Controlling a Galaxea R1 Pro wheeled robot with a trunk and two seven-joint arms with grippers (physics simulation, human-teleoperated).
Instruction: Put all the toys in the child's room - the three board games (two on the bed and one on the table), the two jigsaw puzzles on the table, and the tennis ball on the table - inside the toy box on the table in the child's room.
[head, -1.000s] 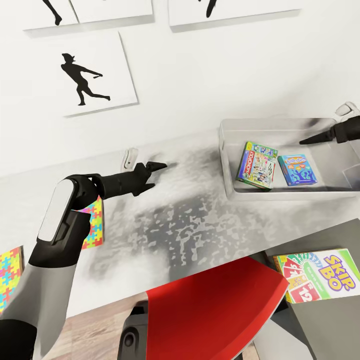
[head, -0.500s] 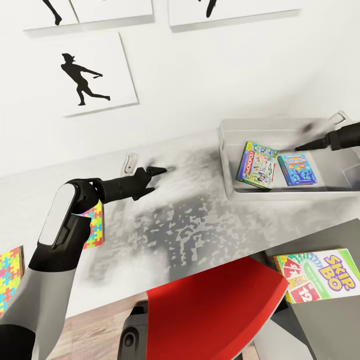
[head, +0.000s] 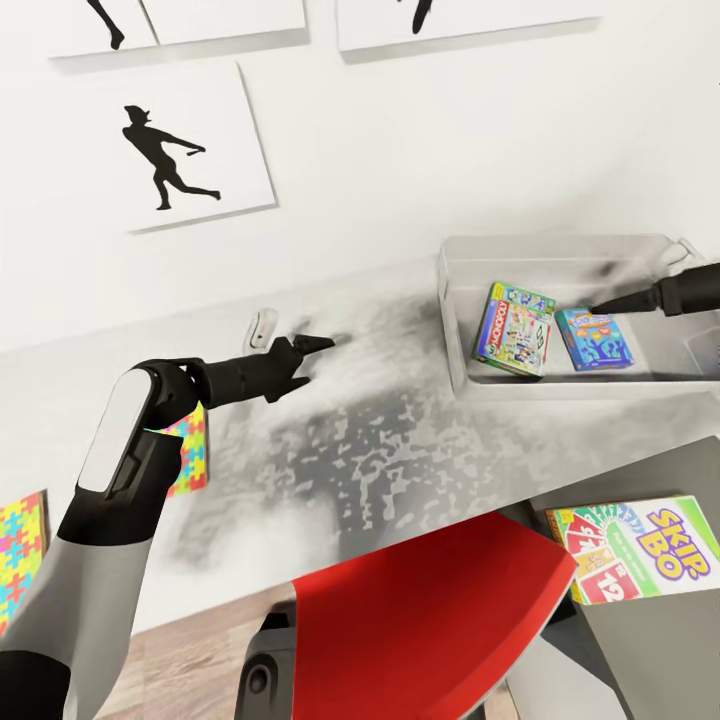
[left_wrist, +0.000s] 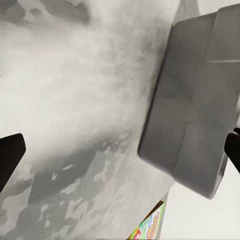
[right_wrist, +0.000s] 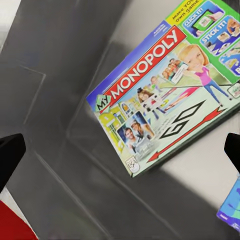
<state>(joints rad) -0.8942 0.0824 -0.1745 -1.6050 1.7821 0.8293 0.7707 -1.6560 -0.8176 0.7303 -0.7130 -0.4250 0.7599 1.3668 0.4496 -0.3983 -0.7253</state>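
We see the toy box (head: 455, 300), a shallow grey plastic tray with flared sides, on the pale mottled bench (head: 380, 440). Inside it lie two thin printed boxes, the Monopoly game (head: 515, 330) and beside it the blue game (head: 594, 339). The glossy Skip-Bo box (head: 640, 548) sits on the darker grey bed (head: 660, 650) near the tray. Two jigsaw puzzles (head: 185, 452) lie far from the tray. Our left fingers (head: 303, 357) spread wide and empty; the right fingers (head: 592, 299), empty above the tray and also spread wide, have dropped lower than half a second ago
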